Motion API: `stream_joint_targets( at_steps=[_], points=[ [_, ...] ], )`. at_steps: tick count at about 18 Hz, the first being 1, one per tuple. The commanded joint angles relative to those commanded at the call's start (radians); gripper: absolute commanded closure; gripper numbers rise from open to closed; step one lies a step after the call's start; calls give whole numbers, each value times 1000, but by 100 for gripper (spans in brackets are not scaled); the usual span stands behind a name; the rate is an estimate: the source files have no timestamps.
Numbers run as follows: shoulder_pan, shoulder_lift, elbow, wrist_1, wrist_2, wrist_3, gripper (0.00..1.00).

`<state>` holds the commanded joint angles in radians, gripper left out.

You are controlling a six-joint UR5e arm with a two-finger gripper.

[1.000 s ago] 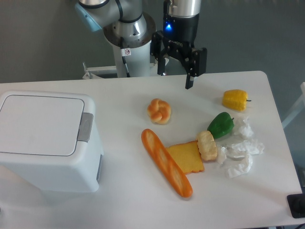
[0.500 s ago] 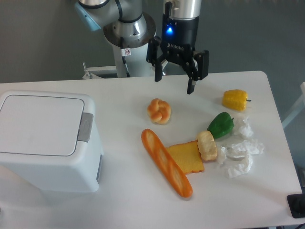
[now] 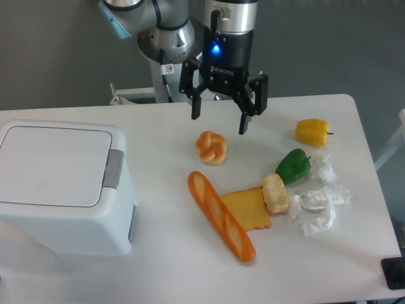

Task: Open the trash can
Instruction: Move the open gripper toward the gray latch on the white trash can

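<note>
Hovering above the table's (image 3: 164, 266) back edge, your gripper (image 3: 219, 125) has its fingers spread wide, holding nothing; the trash can (image 3: 60, 187) sits lid-closed at the left edge.

Robotics lab, plain grey wall (image 3: 50, 57), bare white table (image 3: 158, 266), arm's pedestal (image 3: 171, 76) mounted at its edge, toy food such as a baguette (image 3: 221, 216) laid out
</note>
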<state>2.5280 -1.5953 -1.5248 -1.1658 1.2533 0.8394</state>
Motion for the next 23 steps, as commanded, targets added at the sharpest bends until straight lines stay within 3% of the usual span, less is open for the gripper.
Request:
stream_joint_targets(
  at_steps=[10, 16, 23],
  points=[
    [-38, -18, 8, -2, -3, -273, 0],
    [-38, -46, 15, 0, -92, -528, 0],
    [-38, -63, 12, 0, -185, -591, 0]
  ],
)
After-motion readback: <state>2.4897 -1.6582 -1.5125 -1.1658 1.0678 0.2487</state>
